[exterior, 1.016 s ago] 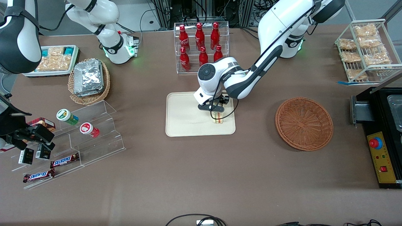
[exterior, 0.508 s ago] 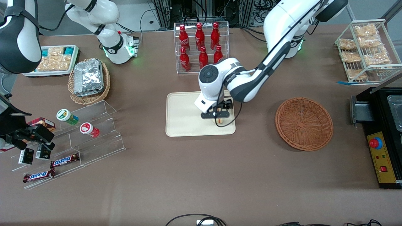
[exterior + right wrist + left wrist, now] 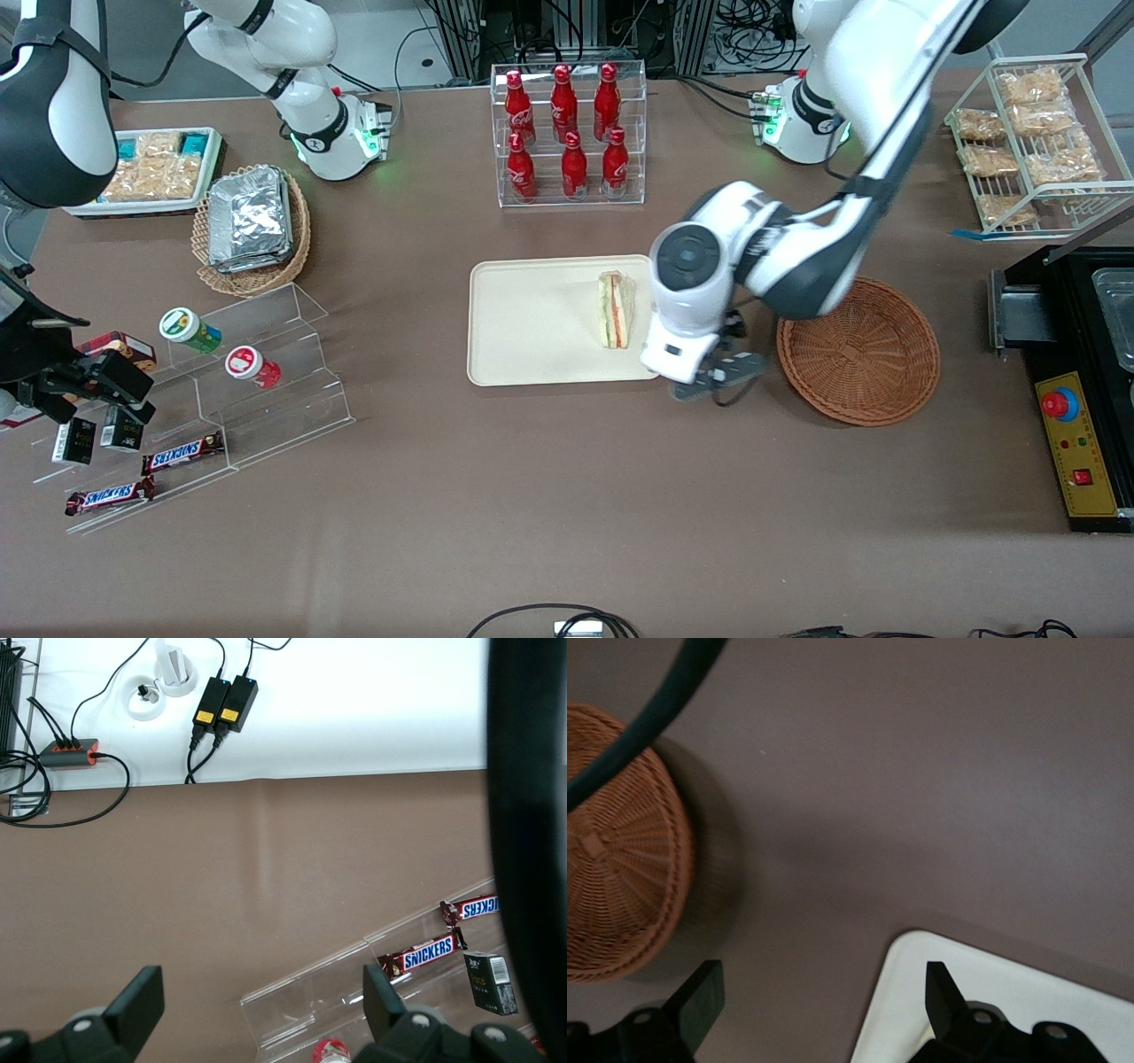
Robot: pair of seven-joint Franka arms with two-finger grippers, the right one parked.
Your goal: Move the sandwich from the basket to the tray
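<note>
On the tray (image 3: 532, 328), near its edge toward the basket (image 3: 858, 350), lies the sandwich (image 3: 615, 309). The gripper (image 3: 824, 1001) hangs between tray and basket, fingers spread, holding nothing.

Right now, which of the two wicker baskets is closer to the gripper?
The round reddish-brown basket, which is empty. The open gripper hangs beside it, between it and the tray. The tan basket holds a foil package, toward the parked arm's end.

Red bottles (image 3: 567, 133) fill a clear rack; a foil package sits in a tan basket (image 3: 252, 276).
</note>
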